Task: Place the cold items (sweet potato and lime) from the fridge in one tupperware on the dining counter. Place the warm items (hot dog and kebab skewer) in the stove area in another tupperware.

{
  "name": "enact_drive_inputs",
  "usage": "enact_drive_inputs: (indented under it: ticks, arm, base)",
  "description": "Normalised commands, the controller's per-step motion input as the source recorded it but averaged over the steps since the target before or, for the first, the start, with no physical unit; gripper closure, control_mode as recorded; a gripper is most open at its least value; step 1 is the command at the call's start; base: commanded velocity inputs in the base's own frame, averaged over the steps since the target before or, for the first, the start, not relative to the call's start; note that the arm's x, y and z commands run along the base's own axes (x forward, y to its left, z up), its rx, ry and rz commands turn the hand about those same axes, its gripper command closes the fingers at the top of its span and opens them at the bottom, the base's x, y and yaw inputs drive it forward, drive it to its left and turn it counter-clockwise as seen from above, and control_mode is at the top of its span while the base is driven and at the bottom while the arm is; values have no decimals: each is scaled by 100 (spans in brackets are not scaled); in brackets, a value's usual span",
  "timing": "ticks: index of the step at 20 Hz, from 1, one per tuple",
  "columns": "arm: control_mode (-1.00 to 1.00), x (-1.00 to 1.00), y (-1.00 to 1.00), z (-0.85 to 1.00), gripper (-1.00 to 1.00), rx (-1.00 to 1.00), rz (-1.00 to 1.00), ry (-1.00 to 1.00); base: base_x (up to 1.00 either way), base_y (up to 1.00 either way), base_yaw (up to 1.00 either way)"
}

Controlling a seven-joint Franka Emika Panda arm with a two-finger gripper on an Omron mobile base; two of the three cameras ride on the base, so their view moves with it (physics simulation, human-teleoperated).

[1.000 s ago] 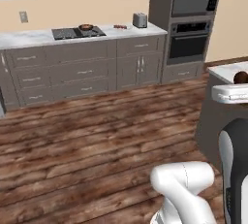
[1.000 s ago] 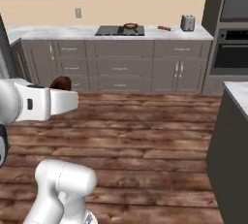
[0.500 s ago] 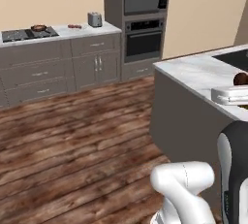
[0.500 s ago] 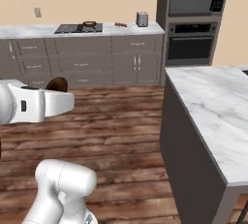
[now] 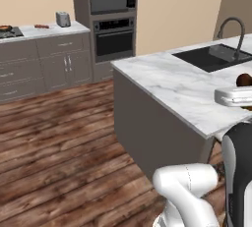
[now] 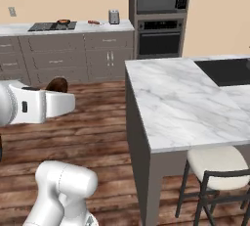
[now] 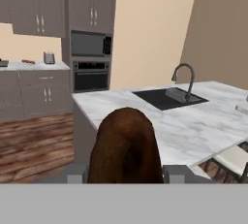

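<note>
Jaws of the gripper (image 7: 125,173) pinched the sweet potato (image 7: 125,145) firmly. For a good carry, it needed a level hand until above the dining counter (image 7: 193,126).

The white hand stands at the right edge with its jaws clamped on the sweet potato (image 5: 243,79), a dark brown lump peeking just above it. Below and beyond the jaws stretches the dining counter (image 5: 167,81), a white marble surface with grey veins. The black sink (image 5: 209,57) and its curved faucet (image 5: 231,29) lie past the jaws. Far to their left stand the wall oven (image 5: 113,37) and a toaster (image 5: 62,19).
</note>
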Motion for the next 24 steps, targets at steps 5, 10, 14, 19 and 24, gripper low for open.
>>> enact_drive_inputs:
  ticks: [5, 10, 14, 19, 24]
  arm:
    - [100, 0, 0, 0, 100, 0, 0, 0]
    - [100, 0, 0, 0, 100, 0, 0, 0]
    - [100, 0, 0, 0, 100, 0, 0, 0]
    - [100, 0, 0, 0, 100, 0, 0, 0]
    - [100, 0, 0, 0, 100, 0, 0, 0]
  base:
    - [-9, -100, -16]
    - [1, -100, -11]
    - [7, -100, -8]
    - [9, -100, -5]
    - [13, -100, -4]
